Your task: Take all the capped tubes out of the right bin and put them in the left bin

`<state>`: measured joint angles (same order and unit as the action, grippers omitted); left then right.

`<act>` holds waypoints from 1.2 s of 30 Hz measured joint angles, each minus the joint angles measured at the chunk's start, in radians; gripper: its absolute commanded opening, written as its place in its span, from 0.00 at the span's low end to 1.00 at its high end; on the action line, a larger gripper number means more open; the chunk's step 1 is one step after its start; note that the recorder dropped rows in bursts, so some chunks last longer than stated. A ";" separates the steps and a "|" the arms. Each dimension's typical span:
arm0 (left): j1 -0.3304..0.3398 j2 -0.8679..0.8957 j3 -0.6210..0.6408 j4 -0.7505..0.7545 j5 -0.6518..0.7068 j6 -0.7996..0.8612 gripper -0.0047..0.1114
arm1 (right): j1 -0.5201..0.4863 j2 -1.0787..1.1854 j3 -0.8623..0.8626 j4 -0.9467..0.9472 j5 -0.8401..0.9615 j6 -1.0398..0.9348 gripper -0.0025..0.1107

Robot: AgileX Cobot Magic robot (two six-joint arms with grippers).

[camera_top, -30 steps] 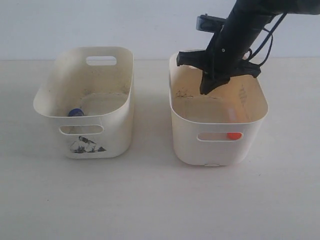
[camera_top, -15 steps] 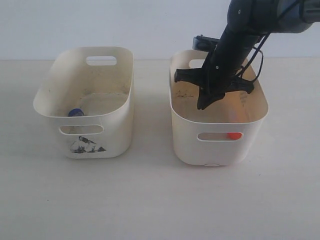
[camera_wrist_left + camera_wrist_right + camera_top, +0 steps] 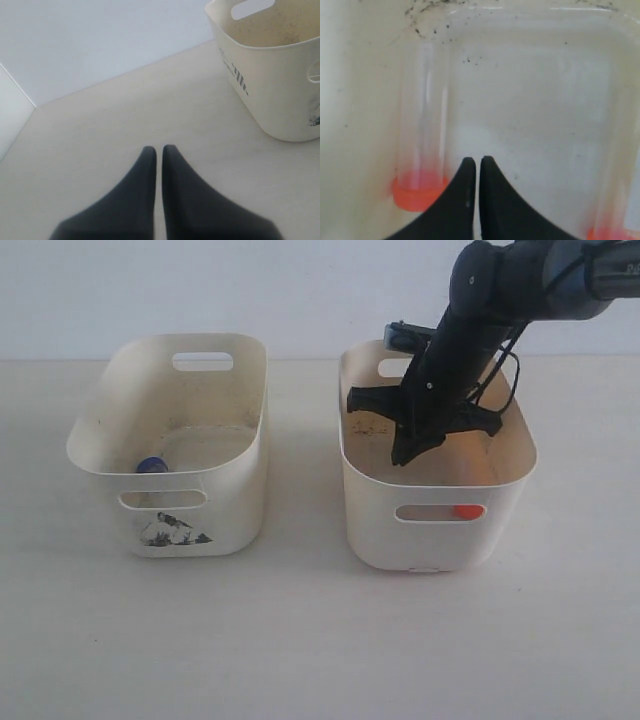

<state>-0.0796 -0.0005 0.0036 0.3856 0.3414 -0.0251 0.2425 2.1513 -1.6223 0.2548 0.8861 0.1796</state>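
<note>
Pickup step: right gripper (image 3: 403, 454) hangs in the right bin (image 3: 370, 525), frame right, pinched closed on nothing. Orange-capped tube (image 3: 466, 511) lies on its floor. Next it'd probably need to open and straddle it.

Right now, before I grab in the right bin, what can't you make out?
- Exterior view: the right bin hides its floor behind its front wall; only an orange cap shows through the slot.
- Right wrist view: an orange patch is cut off by the frame's edge; cap or reflection, I cannot tell.
- Exterior view: the left bin hides everything behind its wall but a blue cap; tube count unknown.
</note>
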 measured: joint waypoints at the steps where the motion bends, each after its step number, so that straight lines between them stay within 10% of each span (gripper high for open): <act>1: 0.000 0.000 0.000 0.000 0.000 0.000 0.08 | 0.000 0.008 0.000 0.002 0.000 0.000 0.05; 7: 0.000 0.000 0.000 0.000 0.000 0.000 0.08 | 0.000 0.028 0.000 0.012 -0.010 -0.003 0.05; 15: 0.000 0.000 0.000 0.000 0.000 0.000 0.08 | -0.002 0.028 0.000 0.088 -0.004 -0.082 0.94; 36: 0.000 0.000 0.000 0.000 0.000 0.000 0.08 | -0.004 0.067 0.000 0.088 -0.092 -0.071 0.95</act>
<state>-0.0796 -0.0005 0.0036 0.3856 0.3414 -0.0251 0.2382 2.2179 -1.6223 0.3427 0.7937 0.1083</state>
